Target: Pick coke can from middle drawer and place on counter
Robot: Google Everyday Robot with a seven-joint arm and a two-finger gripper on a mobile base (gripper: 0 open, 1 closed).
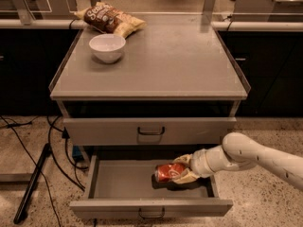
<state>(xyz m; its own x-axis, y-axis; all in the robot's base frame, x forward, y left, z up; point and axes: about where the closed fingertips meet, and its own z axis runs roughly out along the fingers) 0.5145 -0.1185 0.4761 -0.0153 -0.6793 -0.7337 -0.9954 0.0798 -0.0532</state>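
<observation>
One hand (182, 170) grips coke can (167, 172) in middle drawer (118, 184); bowl (107, 47), chip bag (109, 19) above.

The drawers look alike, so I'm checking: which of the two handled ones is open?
The middle drawer, the lower one: it is pulled out, with the hand inside gripping the coke can. The upper drawer is shut flush.

The pale, smooth arm (258, 156) enters from 4 o'clock, its forearm pointing toward 9 o'clock. Its cream two-finger end effector (179, 170) sits low at 6 o'clock, fingers clamped around a dented red-orange coke can (165, 172).
</observation>
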